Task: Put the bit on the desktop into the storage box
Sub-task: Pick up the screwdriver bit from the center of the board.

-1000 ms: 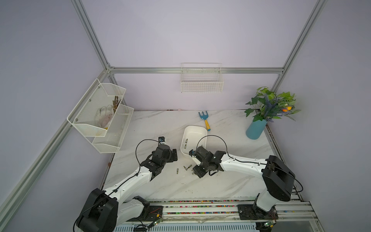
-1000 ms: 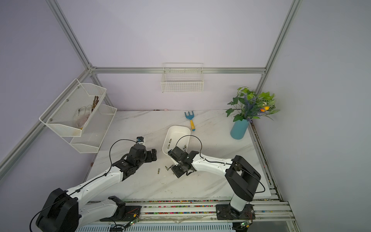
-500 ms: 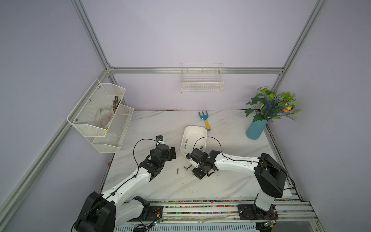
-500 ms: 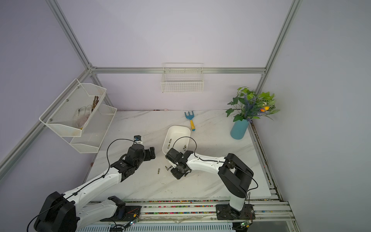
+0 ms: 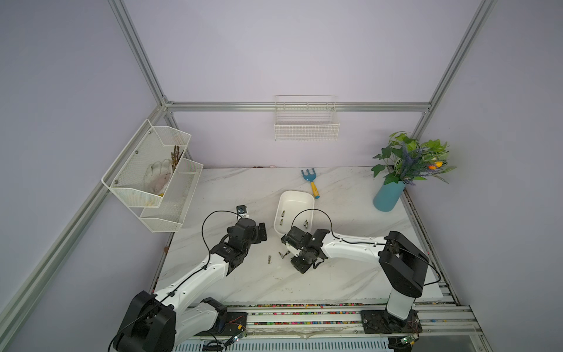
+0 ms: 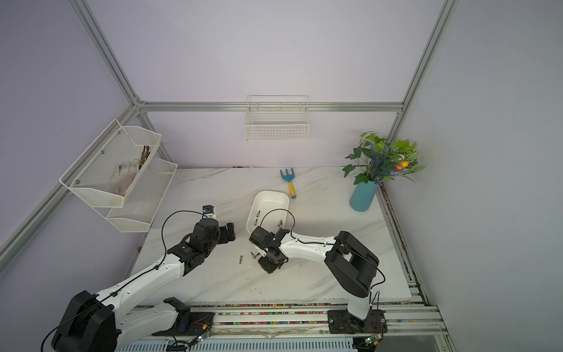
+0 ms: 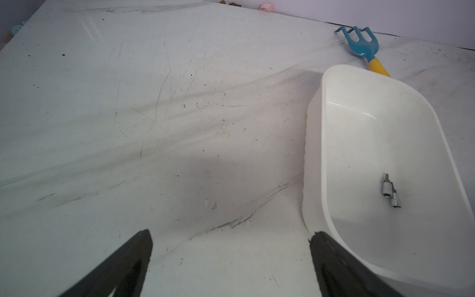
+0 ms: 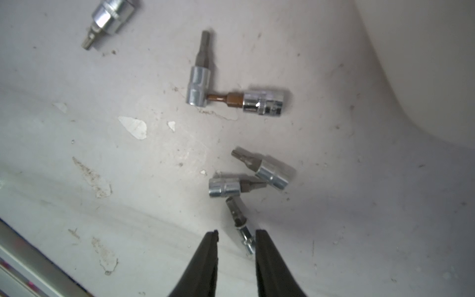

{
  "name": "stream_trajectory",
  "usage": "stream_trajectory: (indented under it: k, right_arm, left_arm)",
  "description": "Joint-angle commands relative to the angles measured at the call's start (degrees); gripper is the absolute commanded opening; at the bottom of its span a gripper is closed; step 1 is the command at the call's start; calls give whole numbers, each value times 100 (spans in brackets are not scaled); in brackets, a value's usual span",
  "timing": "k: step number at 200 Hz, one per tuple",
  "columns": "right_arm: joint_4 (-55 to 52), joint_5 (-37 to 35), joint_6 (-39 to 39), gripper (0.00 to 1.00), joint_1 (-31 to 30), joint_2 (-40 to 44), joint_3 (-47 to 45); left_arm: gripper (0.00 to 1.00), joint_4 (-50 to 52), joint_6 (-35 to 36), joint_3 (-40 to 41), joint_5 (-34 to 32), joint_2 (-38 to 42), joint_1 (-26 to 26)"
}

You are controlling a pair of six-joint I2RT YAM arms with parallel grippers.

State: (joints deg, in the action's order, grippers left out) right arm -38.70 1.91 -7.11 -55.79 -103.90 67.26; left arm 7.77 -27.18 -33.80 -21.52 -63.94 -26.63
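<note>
My left gripper [image 7: 230,232] hangs over bare desktop [image 5: 231,189], jaws spread as wide as they go, with nothing between them. To its right, between my 2 hands, a lone socket bit [image 5: 269,259] lies flat on the marble.

Further right is my right gripper [image 8: 237,232], low over a cluster of bits. Its jaws stand at a narrow gap that straddles the chrome end of 1 slim bit [image 8: 240,223], which lies on the desktop pointing away from the fingertips. 1 jaw looks to be against it. The other shows a sliver of marble beside it, so I do not count the bit as gripped.

Just past its tip, a flat-tip bit [image 8: 231,186] and a star-tip bit [image 8: 267,169] touch in a V. Beyond them a hex bit [image 8: 201,74] and a brown-shanked bit [image 8: 257,101] meet at a right angle.

The storage box [image 5: 295,192] sits just beyond this hand, with 4 boxed bits [image 5: 305,224] on its floor. Past the box lies a blue hand rake [image 5: 310,179]. Well off to the hand's right stands a teal vase [image 5: 388,196] of greenery.
</note>
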Motion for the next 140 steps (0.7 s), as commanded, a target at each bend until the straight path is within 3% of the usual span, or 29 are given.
stream_trajectory:
  k: [1, 140]
  right_arm:
    - [-112, -86, 61, 29, -55, -120, 94]
    - [-190, -199, 35, 19, -64, -289, 60]
  left_arm:
    - [100, -171, 90, 23, -75, 66, 40]
    - [100, -174, 90, 10, -39, 40, 53]
